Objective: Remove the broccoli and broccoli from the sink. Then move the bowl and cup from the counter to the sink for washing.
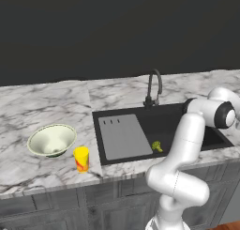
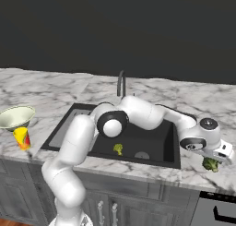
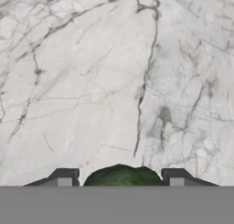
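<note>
My gripper (image 2: 213, 161) hangs over the counter (image 2: 203, 105) just right of the sink (image 2: 156, 146), shut on the darker green broccoli (image 2: 210, 164). In the hand view this floret (image 3: 121, 175) sits between the fingertips (image 3: 176, 177), close above the marble counter (image 3: 114, 81). The yellowish-green broccoli (image 1: 156, 146) (image 2: 118, 148) lies on the floor of the black sink (image 1: 164, 123), near its front wall. The pale bowl (image 1: 51, 140) (image 2: 16, 116) and the yellow cup (image 1: 81, 159) (image 2: 22, 138) stand on the counter (image 1: 37, 102) left of the sink.
A dark gooseneck tap (image 1: 153, 86) (image 2: 121, 83) rises behind the sink. A grey flat panel (image 1: 123, 136) covers the basin's left part. The arm stretches across the basin from left to right. Grey cabinet fronts (image 2: 138, 202) run below the counter's front edge.
</note>
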